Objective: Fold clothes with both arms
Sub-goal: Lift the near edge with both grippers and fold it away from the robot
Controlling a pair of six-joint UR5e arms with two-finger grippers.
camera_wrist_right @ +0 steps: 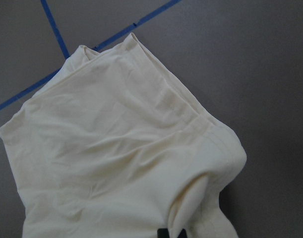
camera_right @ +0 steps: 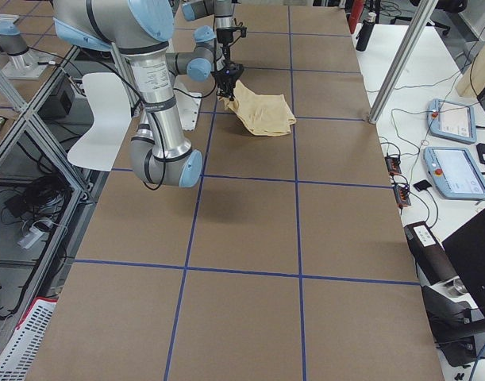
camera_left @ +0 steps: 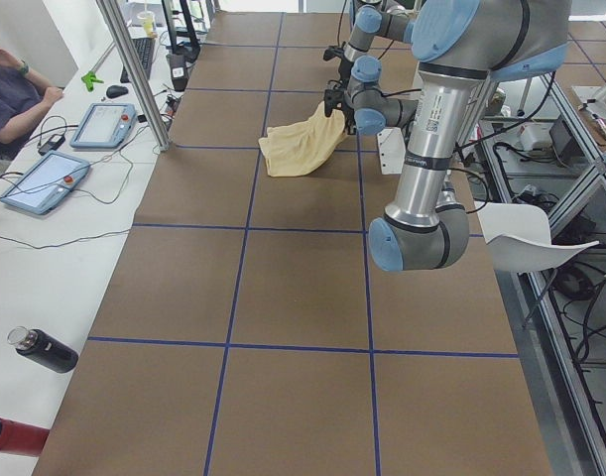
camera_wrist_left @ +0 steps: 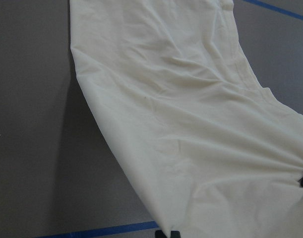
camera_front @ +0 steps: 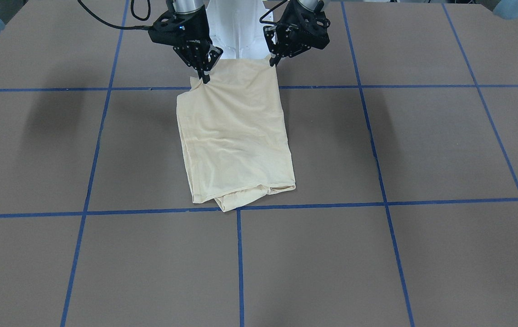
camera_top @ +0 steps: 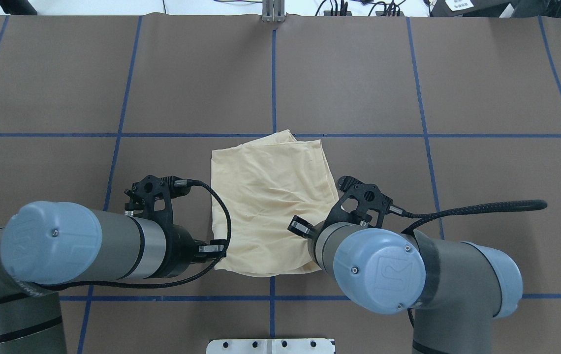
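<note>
The folded shirt lay mid-table, close to the robot. The left gripper and the right gripper were each closed narrowly on one near corner, holding that edge raised.

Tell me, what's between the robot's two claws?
The lifted edge of the cream shirt, running from the right gripper to the left gripper, in the front-facing view.

Table free at left, right and bottom of front view. Centre taken by shirt; right gripper and left gripper crowd its top edge, white base close behind.
</note>
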